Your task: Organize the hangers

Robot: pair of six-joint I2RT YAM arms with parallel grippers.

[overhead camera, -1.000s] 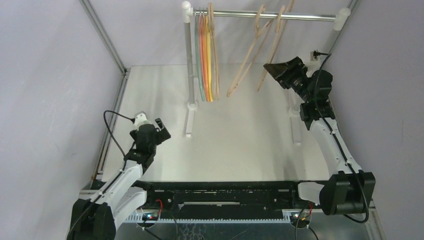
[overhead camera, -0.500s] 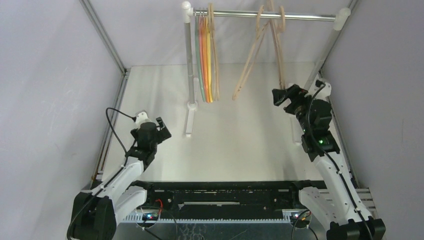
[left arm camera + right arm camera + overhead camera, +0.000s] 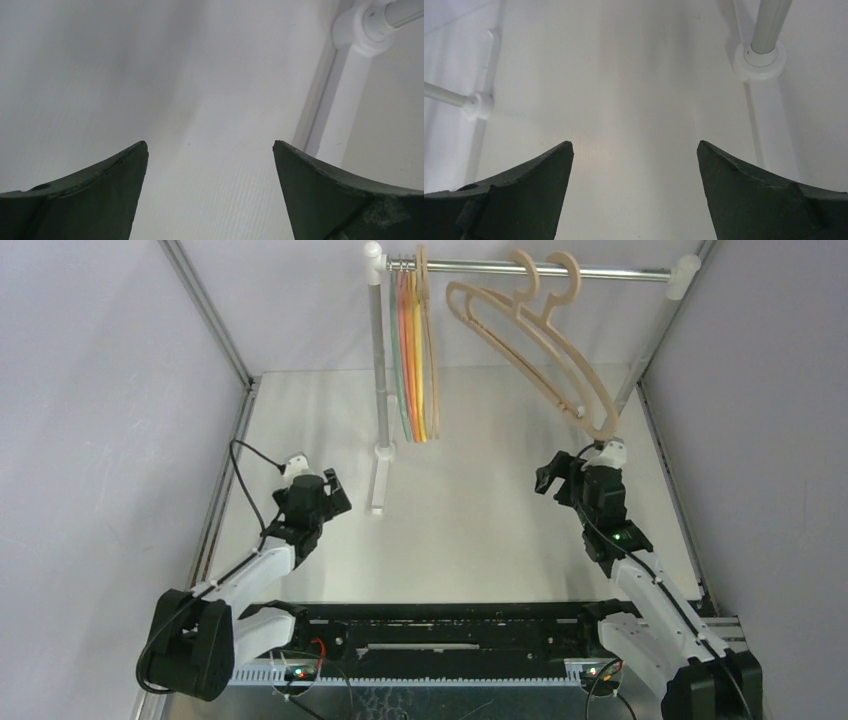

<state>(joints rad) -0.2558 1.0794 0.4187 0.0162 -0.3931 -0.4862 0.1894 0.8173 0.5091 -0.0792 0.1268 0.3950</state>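
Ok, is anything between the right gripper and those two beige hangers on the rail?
Nothing visible does. The right gripper is open and empty, below the two beige hangers on the rail, with only open air between.

Hangers (image 3: 418,360) hang on the rail (image 3: 620,274) across the table (image 3: 470,490) back

Left arm (image 3: 250,578) extends forward, low. Left gripper (image 3: 327,492) sits just left of the rail (image 3: 630,275), by its left foot, jaws wide apart and empty. Right arm (image 3: 650,595) is raised. Right gripper (image 3: 548,475) sits below the rail's right half, jaws likewise spread and empty.
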